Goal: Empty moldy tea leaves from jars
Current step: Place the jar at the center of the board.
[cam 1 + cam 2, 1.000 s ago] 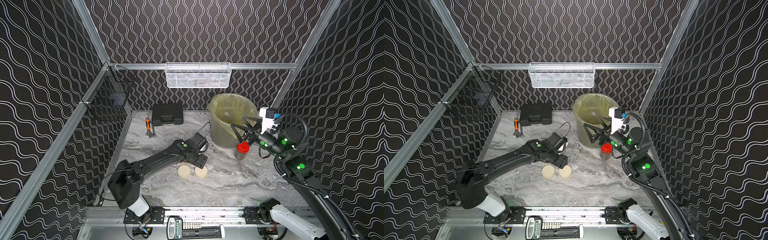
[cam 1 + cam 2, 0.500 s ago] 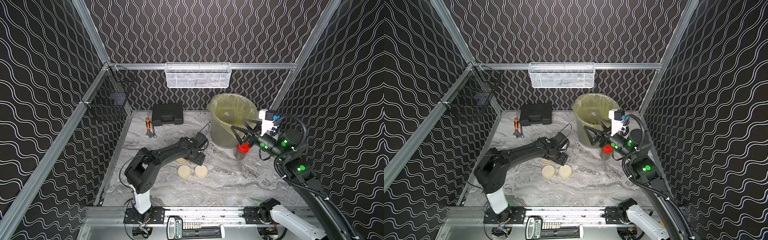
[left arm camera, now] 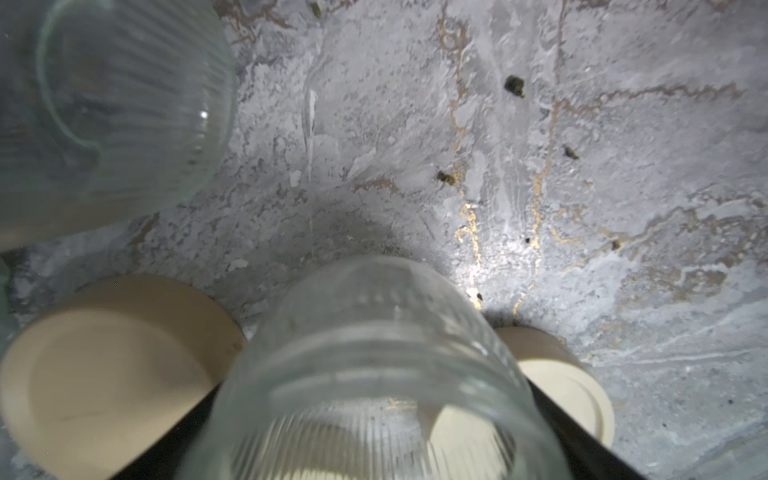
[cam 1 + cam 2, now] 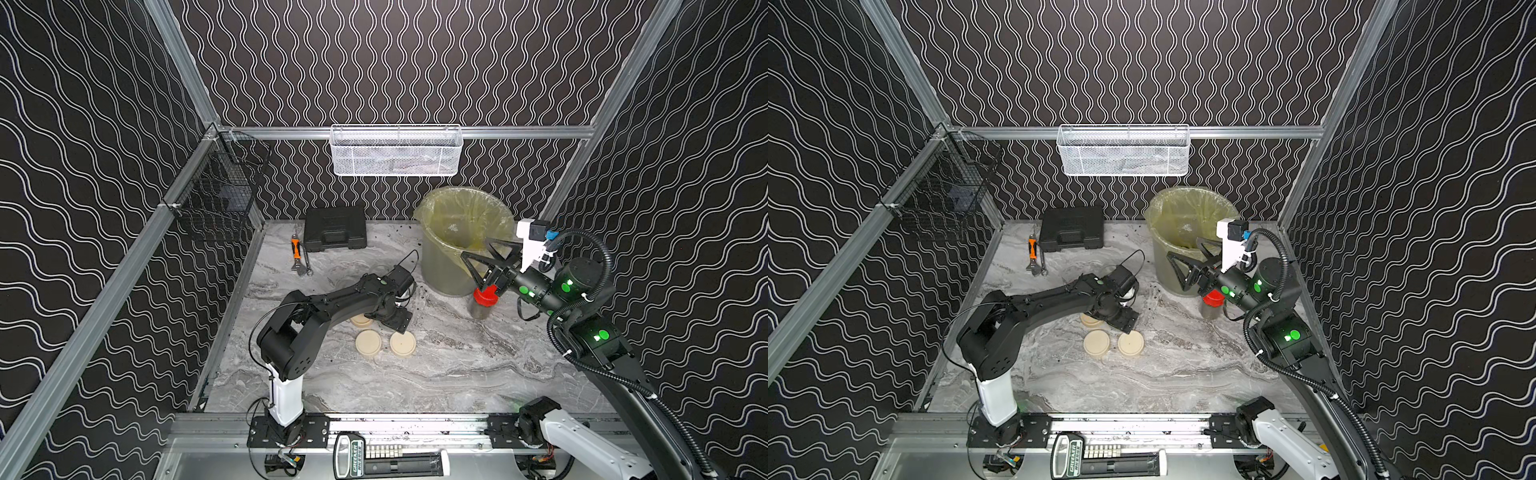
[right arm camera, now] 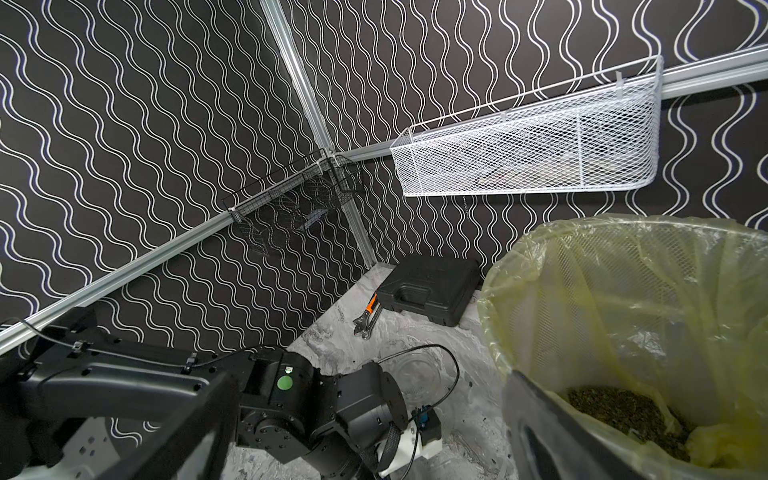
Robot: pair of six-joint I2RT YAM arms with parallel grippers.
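Right pincer [image 4: 476,248] shown apart by red-lid jar [image 4: 483,297]; open jar [image 3: 374,316] flanked by left pincer [image 3: 374,379], whose grip cannot be told.

Grey marbled worktop [image 4: 457,374] bearing a black case [image 4: 335,228], an orange-handled wrench [image 4: 300,259], a bag-lined bucket [image 4: 446,266], a red-lidded jar [image 4: 482,305], three cream lids [image 4: 368,343] and scattered dark tea flecks [image 3: 514,85].

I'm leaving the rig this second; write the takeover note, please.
Left gripper: around an uncapped, empty-looking ribbed clear glass jar; grip unclear.
Right gripper: open, raised beside the slim red-lidded jar by the yellow-bagged bucket.
Done: dark tea leaves lie in that bucket; three round cream lids off, on the marble table.
Left: open and empty the red-lidded jar; stray leaf specks on table.
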